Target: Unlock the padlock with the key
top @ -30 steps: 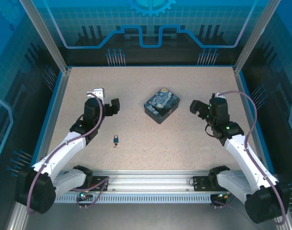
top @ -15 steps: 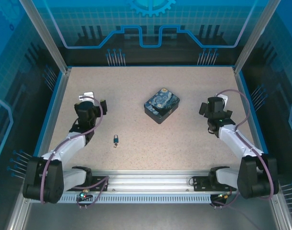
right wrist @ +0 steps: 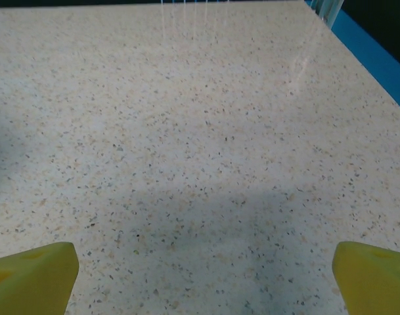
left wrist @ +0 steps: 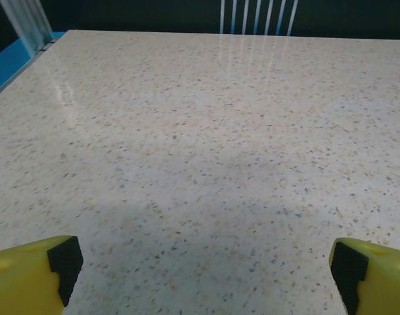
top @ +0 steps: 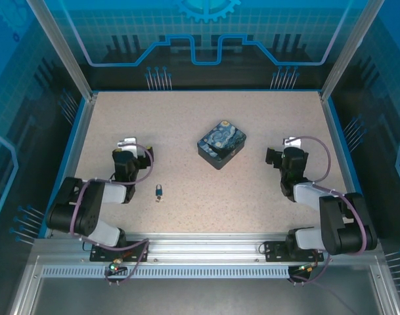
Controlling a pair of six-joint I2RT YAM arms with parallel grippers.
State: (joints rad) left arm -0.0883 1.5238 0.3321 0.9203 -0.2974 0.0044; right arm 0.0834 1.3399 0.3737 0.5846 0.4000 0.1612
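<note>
Speckled table (top: 186, 118) bears padlock (top: 159, 191); left pincer (left wrist: 203, 266) gapes.

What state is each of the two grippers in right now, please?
Left gripper: open, fingers wide apart, holding nothing.
Right gripper: open, fingers wide apart, holding nothing.

Even overhead light on the speckled table (top: 186, 125); soft shadows pool in both wrist views, glare streaking the far edge.
</note>
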